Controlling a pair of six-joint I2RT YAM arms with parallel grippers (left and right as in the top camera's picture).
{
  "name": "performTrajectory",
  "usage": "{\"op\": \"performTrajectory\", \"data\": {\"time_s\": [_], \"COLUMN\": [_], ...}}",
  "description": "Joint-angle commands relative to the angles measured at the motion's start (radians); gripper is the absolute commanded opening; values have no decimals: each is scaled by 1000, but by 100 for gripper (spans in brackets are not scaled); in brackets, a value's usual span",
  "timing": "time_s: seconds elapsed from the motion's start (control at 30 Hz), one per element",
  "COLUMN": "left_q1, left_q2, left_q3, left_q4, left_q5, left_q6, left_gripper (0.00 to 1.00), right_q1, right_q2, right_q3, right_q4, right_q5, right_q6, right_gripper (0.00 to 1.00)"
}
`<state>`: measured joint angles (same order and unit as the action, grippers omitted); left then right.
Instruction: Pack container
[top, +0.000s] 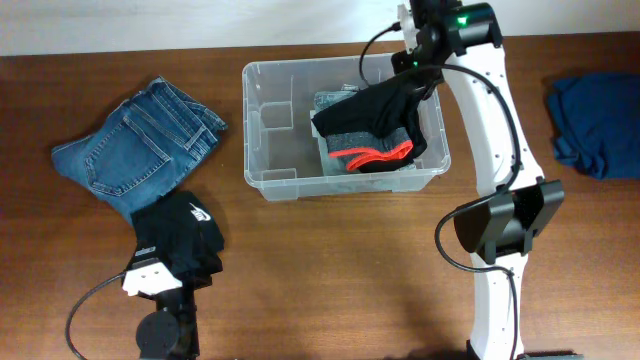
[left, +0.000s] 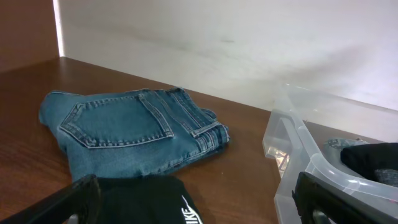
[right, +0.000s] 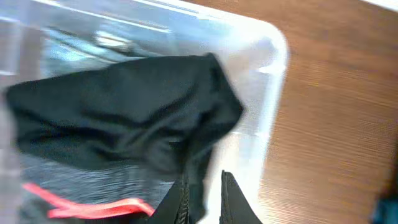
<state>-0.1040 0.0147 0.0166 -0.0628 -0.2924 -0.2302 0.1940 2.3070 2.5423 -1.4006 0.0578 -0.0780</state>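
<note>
Overhead looks straight down on the whole table. Left wrist sits low near the table's front-left, facing the far edge, jeans close. Right wrist looks down into the container, close. All three views share the container.

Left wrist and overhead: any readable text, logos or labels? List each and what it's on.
"IKE": white slanted letters on the black shirt, left wrist view, cut off by the frame edge, so likely part of a longer word.
White mark on the same shirt, overhead: too small to read.
Label on the tub floor: too small to read.
Jeans: no text visible.
</note>
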Motion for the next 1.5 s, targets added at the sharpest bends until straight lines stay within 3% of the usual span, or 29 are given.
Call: {"op": "performTrajectory", "data": {"time_s": [0.0, 0.27, 0.4, 0.53, 0.87, 1.03, 1.27, 1.47], "left_q1": [5, 5, 5, 5, 5, 5, 5, 5], "left_q2": [-8, -8, -9, -8, -9, -9, -8, -9], "left_q3": [-6, -6, -6, -6, -6, -6, -6, -6], "left_q4": [2, 2, 2, 2, 2, 2, 2, 2], "left_q5": [0, 0, 0, 0, 0, 0, 0, 0], "left_q6": [12, 12, 12, 12, 12, 12, 12, 12], "left_gripper": [99, 99, 99, 100, 99, 99, 99, 99], "right_q1": [-3, -3, 3, 19, 63, 61, 60, 60], "right_q2": [4, 5, 5, 6, 6, 6, -5, -5], "right_q3": [0, -48, -77, -132, -465, -637, -593, -331], "right_q4": [-13, -13, -9, 21, 215, 316, 277, 168], "right_q5": [-227, -320, -343, -342, -341, -339, -339, -339], "right_q6": [7, 6, 3, 3, 3, 5, 8, 7], "right_gripper": [11, 11, 4, 4, 5, 29, 31, 41]}}
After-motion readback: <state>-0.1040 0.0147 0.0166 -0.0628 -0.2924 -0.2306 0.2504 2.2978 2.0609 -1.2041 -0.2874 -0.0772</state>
